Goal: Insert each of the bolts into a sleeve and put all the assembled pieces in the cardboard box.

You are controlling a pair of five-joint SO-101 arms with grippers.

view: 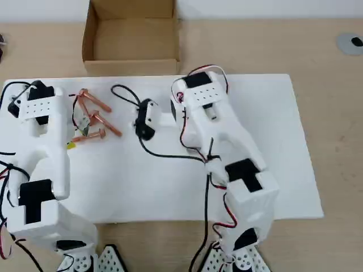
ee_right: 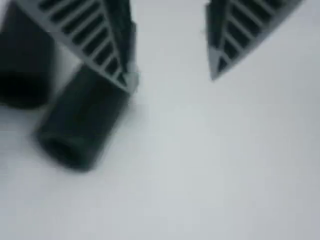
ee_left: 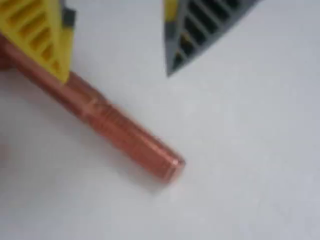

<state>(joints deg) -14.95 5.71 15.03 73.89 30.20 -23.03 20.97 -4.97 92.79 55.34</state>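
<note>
Several copper bolts (view: pixel 93 116) lie in a loose heap on the white mat (view: pixel 170 181), below the cardboard box (view: pixel 130 67). My left gripper (view: pixel 78 135) is at the heap's near edge. In the left wrist view it (ee_left: pixel 116 72) is open, and one yellow finger (ee_left: pixel 42 35) lies over a copper bolt (ee_left: pixel 125 135) flat on the mat. My right gripper (view: pixel 143 122) is at mid-mat, right of the bolts. In the right wrist view it (ee_right: pixel 172 80) stands open, one grey finger (ee_right: pixel 95 40) over a black sleeve (ee_right: pixel 80 125) lying on its side. A second sleeve (ee_right: pixel 20 75) lies beside it.
The open cardboard box stands at the back, just past the mat's far edge. Black cables (view: pixel 164 154) loop across the mat between the arms. The mat's front half (view: pixel 142 192) is bare white. A grey disc (view: pixel 349 42) sits at the table's far right.
</note>
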